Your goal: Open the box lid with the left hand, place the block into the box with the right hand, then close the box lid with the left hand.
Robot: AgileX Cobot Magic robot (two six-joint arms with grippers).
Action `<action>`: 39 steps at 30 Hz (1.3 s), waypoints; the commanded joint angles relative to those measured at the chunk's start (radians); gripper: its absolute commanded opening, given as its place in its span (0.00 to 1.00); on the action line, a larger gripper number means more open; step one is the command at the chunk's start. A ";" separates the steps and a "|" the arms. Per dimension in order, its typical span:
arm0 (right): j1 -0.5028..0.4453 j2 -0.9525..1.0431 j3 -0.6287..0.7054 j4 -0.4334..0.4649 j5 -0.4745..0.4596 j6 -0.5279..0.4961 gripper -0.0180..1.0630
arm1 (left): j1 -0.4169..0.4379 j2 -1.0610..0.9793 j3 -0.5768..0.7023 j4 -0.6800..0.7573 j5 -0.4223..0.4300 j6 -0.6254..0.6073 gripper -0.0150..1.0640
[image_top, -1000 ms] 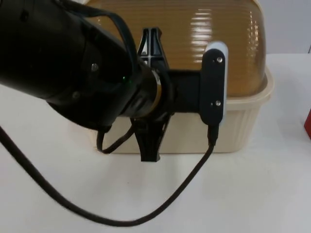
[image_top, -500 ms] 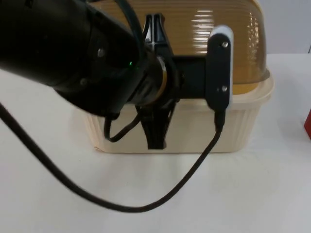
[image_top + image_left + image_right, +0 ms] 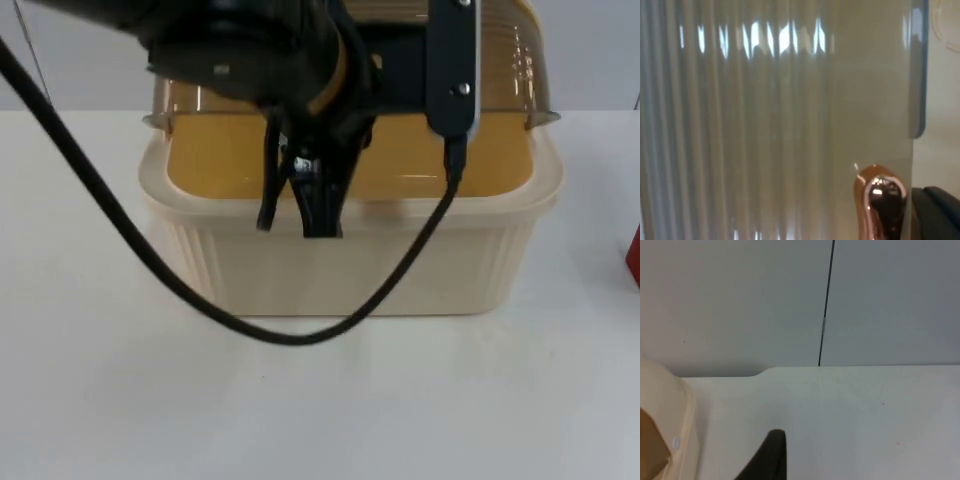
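A cream ribbed box [image 3: 400,270] stands mid-table. Its amber see-through lid [image 3: 505,70] is lifted at the front and tilts back on its rear hinge, so the inside shows under it. My left gripper [image 3: 320,205] hangs over the box's front rim, shut, pushing the lid up from under its front edge. The left wrist view has the ribbed lid [image 3: 765,125] close up, with a shiny copper-coloured knob [image 3: 880,197] beside one black fingertip [image 3: 937,210]. A red block [image 3: 633,255] lies at the table's right edge. The right arm waits to the right; its fingertips [image 3: 767,455] are high up, well clear of the box.
White table top [image 3: 320,410] stretches in front of the box and on both sides. The grey partition wall [image 3: 740,300] stands behind the table, with a dark vertical seam [image 3: 826,300].
The left gripper has risen and moved back, taking the lid's front edge with it. The lid has gone from shut to lifted. The box stays put.
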 commanded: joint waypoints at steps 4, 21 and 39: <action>0.002 -0.003 -0.007 -0.002 0.001 0.003 0.98 | 0.018 -0.013 -0.054 -0.172 0.033 0.149 0.01; 0.002 -0.003 -0.007 -0.002 0.018 0.003 0.98 | 0.090 -0.013 -0.163 -0.302 0.030 0.302 0.01; 0.002 -0.003 -0.007 -0.002 0.023 0.003 0.98 | 0.144 -0.016 -0.165 -0.247 -0.068 0.161 0.01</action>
